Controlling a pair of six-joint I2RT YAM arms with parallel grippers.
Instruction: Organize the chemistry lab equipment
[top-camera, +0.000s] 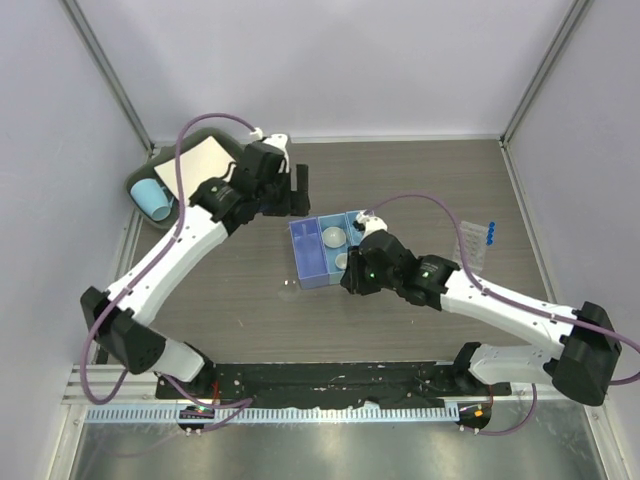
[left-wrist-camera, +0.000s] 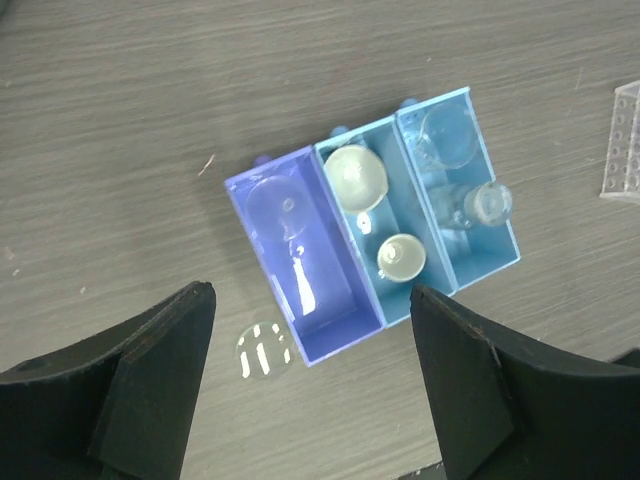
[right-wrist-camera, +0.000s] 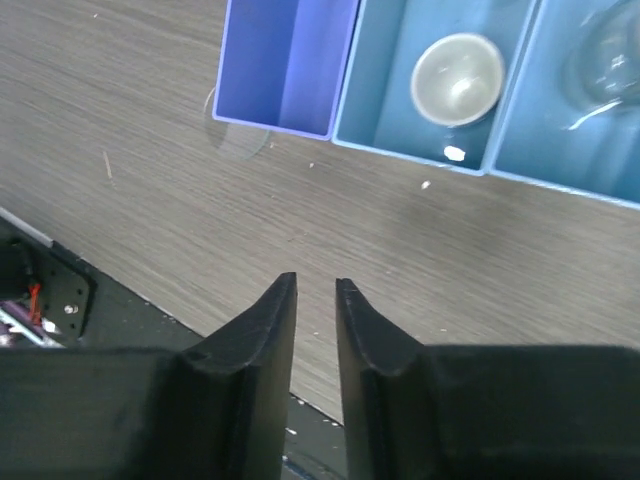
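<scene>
Two grippers hang over the desk (top-camera: 260, 320), and we report outward from each. Right gripper (right-wrist-camera: 315, 288): fingers drawn almost together, only a narrow slit between them, nothing in it; bare desk lies below. Just ahead and to its left a clear disc (right-wrist-camera: 238, 128) lies flat on the desk at the near corner of the divided box (right-wrist-camera: 285, 60); whether the two touch we cannot tell. Ahead and to its right, in the box's middle compartment, sits a round whitish dish (right-wrist-camera: 458, 80).

Left gripper (left-wrist-camera: 310, 292): fingers spread wide, holding nothing, the box in front of it. Nearest its fingers is the disc, just outside the purple end compartment. Inside that compartment lies a clear funnel (left-wrist-camera: 278, 205). The middle compartment holds the whitish dish and, farther from the gripper, a larger dish (left-wrist-camera: 355, 177), the two apart. The light-blue end compartment holds the flask (left-wrist-camera: 485, 205) and, beyond it, the tiny beaker (left-wrist-camera: 447, 135).

Well off to the right gripper's right, the perforated tube rack (top-camera: 472, 248) stands on the desk with blue-capped tubes (top-camera: 487, 232) at its far end. Farthest, off to the left gripper's left, the light-blue cup (top-camera: 150, 200) sits in a dark tray (top-camera: 158, 157).
</scene>
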